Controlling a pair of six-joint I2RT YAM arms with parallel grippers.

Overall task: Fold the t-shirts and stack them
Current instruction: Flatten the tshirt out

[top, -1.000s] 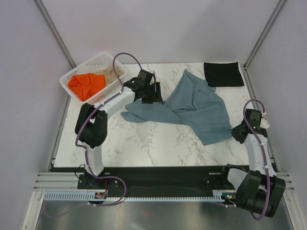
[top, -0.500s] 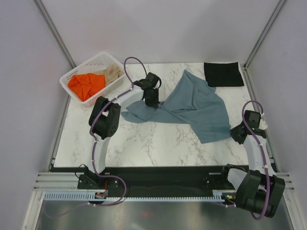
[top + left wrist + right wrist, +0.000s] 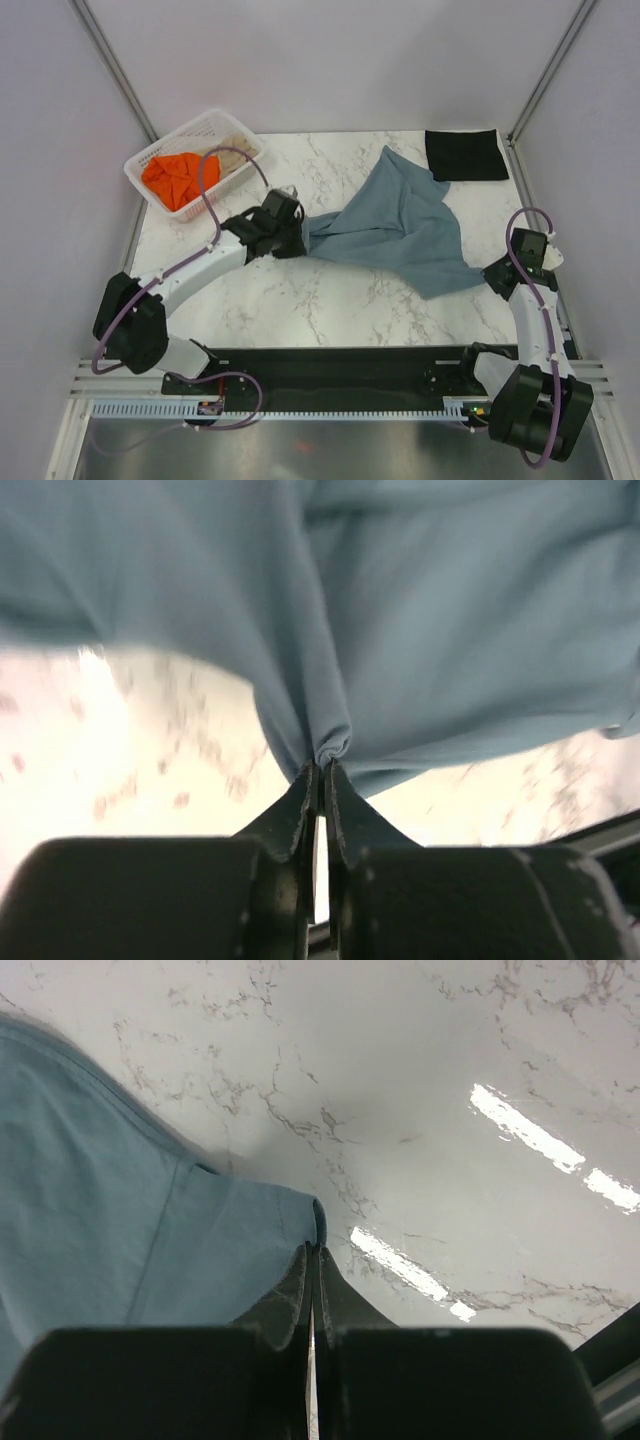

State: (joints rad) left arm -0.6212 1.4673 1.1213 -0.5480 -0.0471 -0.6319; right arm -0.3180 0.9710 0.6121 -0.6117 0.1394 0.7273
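A: Now, state of left gripper (image 3: 298, 238)?

B: Pressed together on a gathered fold at the left end of the blue shirt (image 3: 400, 220). Confirmed in left wrist view (image 3: 320, 770): closed down to a thin slit, with cloth (image 3: 450, 630) bunched right at the tips.

A: And right gripper (image 3: 487, 274)?

B: Likewise pressed together, pinching the near right corner of the same shirt. Seen in right wrist view (image 3: 313, 1255) gripping the hemmed edge of the cloth (image 3: 120, 1240), low over the table (image 3: 450, 1060).

A: Location of blue shirt?

B: Across the middle of the table (image 3: 300, 300), drawn out between the two grippers. Narrow and gathered at the left end, wider and wrinkled toward the right. One peak pointing at the far edge, near the black shirt (image 3: 465, 154) but apart from it. Lifted clear of the marble at both pinched ends.

A: Remaining shirts?

B: Black shirt: folded flat into a rectangle at the far right corner of the table. Orange shirt (image 3: 178, 178) and beige shirt (image 3: 235, 155): both crumpled inside the basket (image 3: 190, 130) at the far left corner, lying side by side, orange toward the basket's near left end, beige toward its right end.
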